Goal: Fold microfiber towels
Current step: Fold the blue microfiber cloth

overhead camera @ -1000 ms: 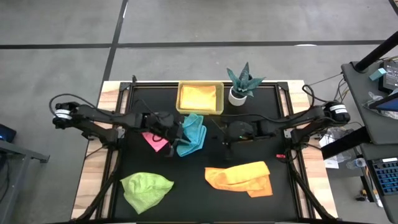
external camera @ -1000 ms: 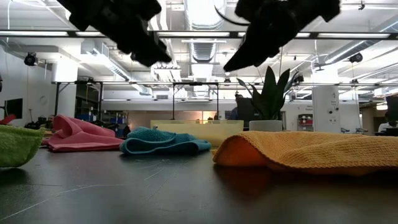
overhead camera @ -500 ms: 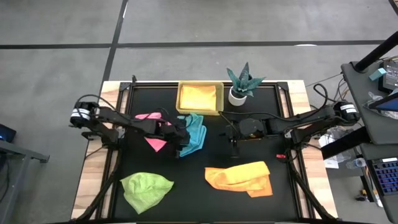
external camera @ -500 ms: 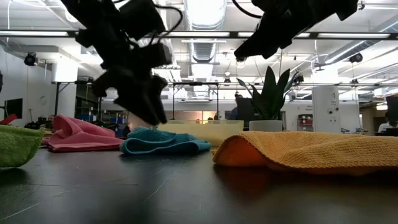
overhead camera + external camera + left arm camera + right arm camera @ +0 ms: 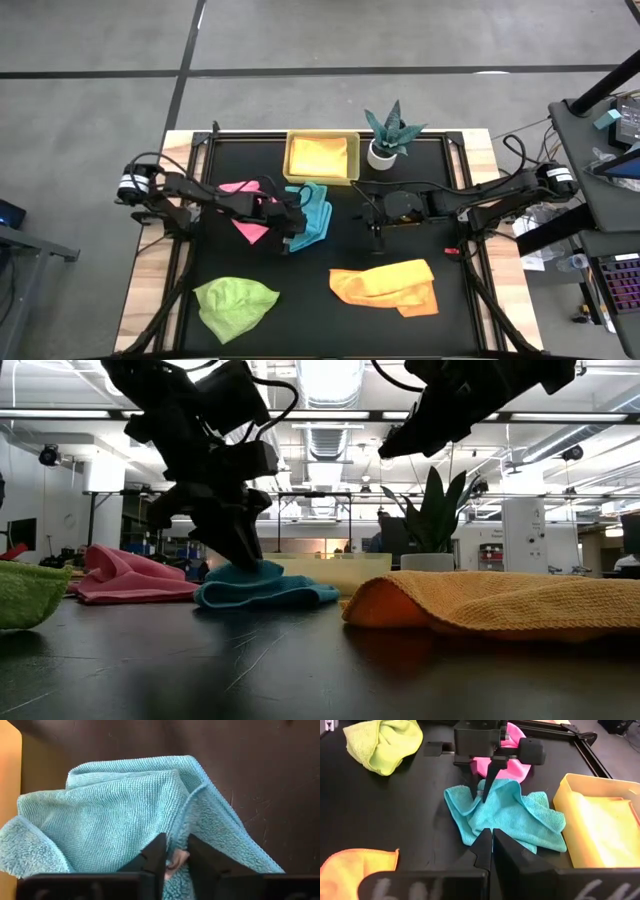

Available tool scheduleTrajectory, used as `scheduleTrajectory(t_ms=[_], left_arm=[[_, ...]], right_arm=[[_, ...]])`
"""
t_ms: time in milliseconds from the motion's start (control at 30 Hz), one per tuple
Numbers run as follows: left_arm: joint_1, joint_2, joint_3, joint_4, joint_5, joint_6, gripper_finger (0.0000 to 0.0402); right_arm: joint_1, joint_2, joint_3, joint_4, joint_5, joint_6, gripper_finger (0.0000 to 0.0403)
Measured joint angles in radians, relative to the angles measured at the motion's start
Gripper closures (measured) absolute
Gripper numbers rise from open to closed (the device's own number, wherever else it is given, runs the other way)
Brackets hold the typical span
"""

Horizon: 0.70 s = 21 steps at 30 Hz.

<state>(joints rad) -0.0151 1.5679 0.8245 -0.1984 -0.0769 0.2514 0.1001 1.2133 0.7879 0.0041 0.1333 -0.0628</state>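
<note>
The left gripper (image 5: 174, 857) is pinching the turquoise towel (image 5: 110, 815) at the tray's (image 5: 295, 165) six o'clock, probably needing lifting next.

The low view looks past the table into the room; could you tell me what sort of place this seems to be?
Probably a robotics lab or workshop in an industrial hall: exposed ceiling ducts, strip lights and metal racks show behind the black table, and a cluttered workstation stands beside it.

Fuzzy looped turquoise microfiber towel (image 5: 115, 815) on scuffed matt black table (image 5: 260, 765).
</note>
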Motion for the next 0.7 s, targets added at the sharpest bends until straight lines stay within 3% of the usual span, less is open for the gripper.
scheduleTrajectory(t_ms=[100,400,700], left_arm=[[0.000,-0.008,0.007,-0.004,0.000,0.001,0.0394],[-0.002,-0.097,0.083,0.072,0.000,0.021,0.0400],[-0.003,-0.143,0.084,0.332,-0.016,-0.022,0.0401]], right_arm=[[0.000,0.000,0.000,0.000,0.000,0.001,0.0394],[0.000,0.000,0.000,0.007,-0.002,0.076,0.0388],[0.000,0.001,0.001,0.047,0.006,0.118,0.0296]])
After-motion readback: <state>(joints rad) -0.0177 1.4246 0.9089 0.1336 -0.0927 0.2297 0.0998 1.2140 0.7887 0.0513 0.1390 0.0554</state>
